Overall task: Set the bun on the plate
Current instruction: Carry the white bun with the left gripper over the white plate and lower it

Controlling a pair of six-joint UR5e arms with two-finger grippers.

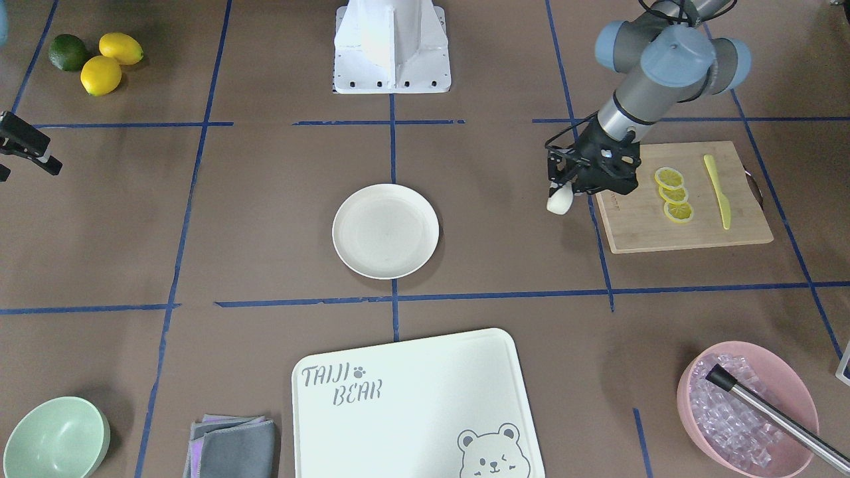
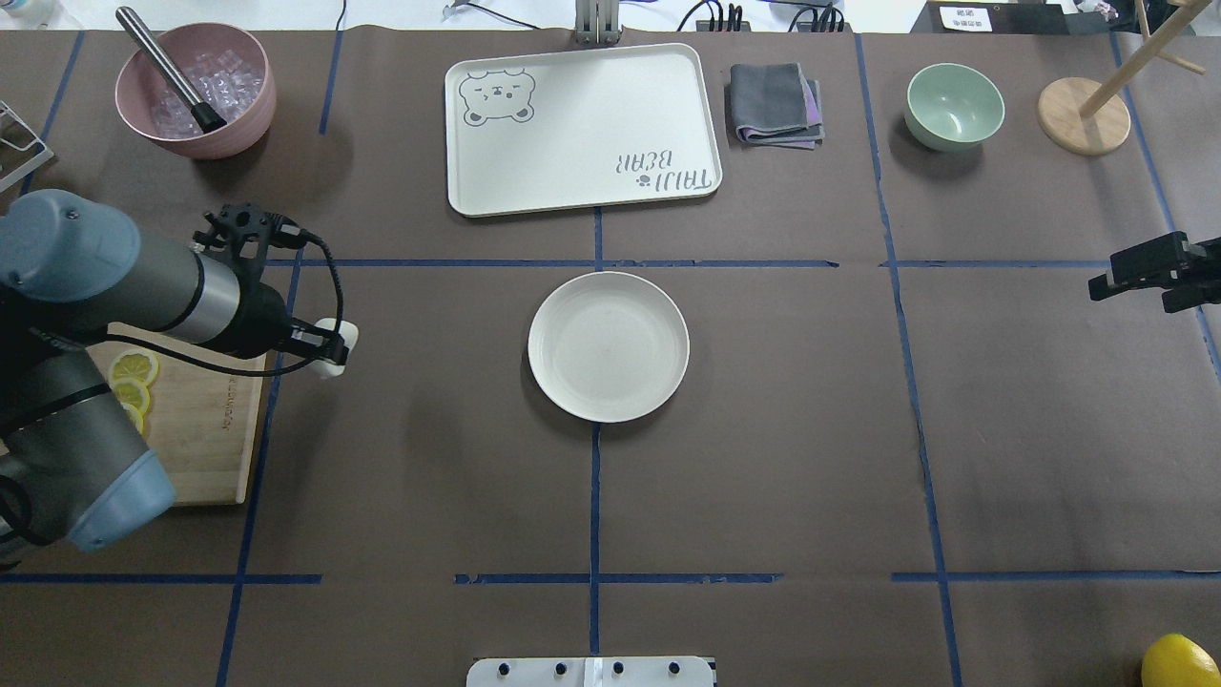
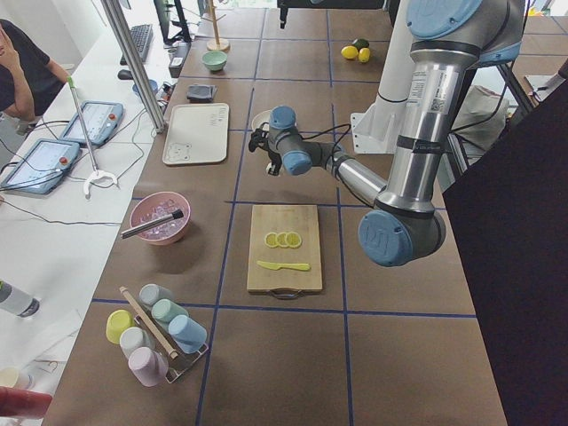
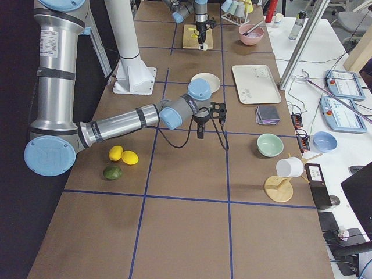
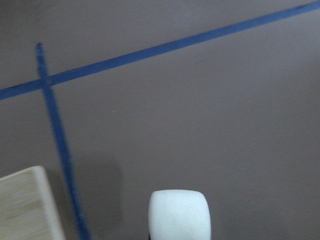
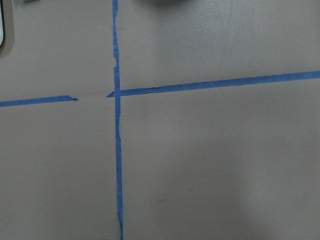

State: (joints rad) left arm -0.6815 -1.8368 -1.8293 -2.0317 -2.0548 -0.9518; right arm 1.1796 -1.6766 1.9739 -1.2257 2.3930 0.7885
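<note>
Pinching the bun [image 1: 559, 201], the left gripper [image 1: 562, 193] hangs beside the board [image 1: 690, 234], well apart from the plate [image 1: 385, 232]; the right gripper is wide open.

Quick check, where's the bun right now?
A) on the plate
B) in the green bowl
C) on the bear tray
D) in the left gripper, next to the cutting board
D: the left gripper is shut on the bun over the table, just off the cutting board edge, and the plate holds nothing.
</note>
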